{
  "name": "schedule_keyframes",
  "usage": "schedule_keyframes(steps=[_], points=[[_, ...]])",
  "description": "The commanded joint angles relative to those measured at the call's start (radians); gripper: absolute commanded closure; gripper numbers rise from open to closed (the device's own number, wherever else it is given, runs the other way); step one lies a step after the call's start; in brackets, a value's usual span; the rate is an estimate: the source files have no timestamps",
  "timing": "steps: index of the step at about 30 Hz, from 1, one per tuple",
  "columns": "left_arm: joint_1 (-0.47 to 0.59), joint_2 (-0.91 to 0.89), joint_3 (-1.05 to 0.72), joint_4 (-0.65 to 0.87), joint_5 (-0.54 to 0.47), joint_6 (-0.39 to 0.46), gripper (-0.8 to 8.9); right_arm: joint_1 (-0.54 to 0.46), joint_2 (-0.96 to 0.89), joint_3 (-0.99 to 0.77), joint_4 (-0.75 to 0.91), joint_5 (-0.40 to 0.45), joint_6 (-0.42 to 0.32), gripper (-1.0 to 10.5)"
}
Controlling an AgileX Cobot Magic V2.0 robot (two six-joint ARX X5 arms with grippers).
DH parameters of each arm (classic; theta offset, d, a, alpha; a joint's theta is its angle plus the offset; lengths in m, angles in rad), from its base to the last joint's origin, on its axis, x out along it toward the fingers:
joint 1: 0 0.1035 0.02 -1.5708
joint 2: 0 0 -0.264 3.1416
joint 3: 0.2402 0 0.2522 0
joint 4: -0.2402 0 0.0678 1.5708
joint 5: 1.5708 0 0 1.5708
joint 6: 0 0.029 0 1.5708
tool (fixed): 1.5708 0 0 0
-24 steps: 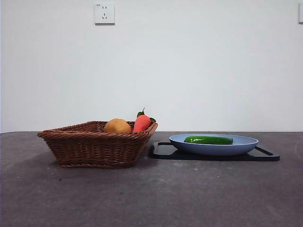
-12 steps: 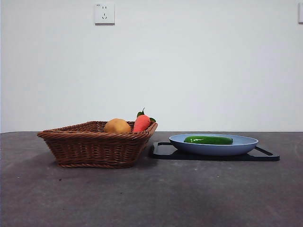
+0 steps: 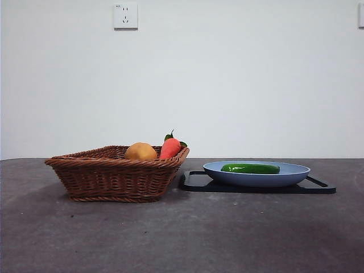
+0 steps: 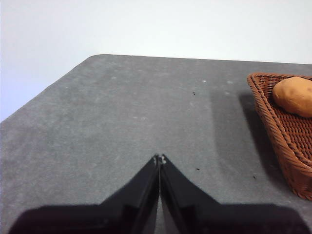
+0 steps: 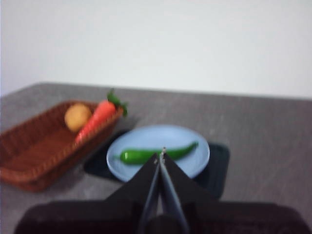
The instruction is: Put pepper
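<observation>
The pepper is long, slim and glossy dark green. It lies on a light-blue plate to the right of the basket. It also shows in the right wrist view on the plate. My right gripper is shut and empty, held back from the plate and apart from the pepper. My left gripper is shut and empty over bare table, well to the side of the basket. Neither gripper shows in the front view.
A brown wicker basket stands left of the plate, holding a round yellow-orange item and a red-orange pointed item with green leaves. The plate rests on a black tray. The dark grey table ends at a white wall.
</observation>
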Motion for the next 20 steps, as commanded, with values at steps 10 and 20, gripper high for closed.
schedule_keyframes(steps=[10,20], points=[[0.003,-0.003,-0.007,0.012,0.001,-0.006,8.05,0.000,-0.105,-0.129,0.014,0.025,0.037,9.4],[0.003,-0.003,-0.007,0.012,0.001,-0.006,8.05,0.001,-0.105,-0.142,-0.050,0.024,0.040,9.4]])
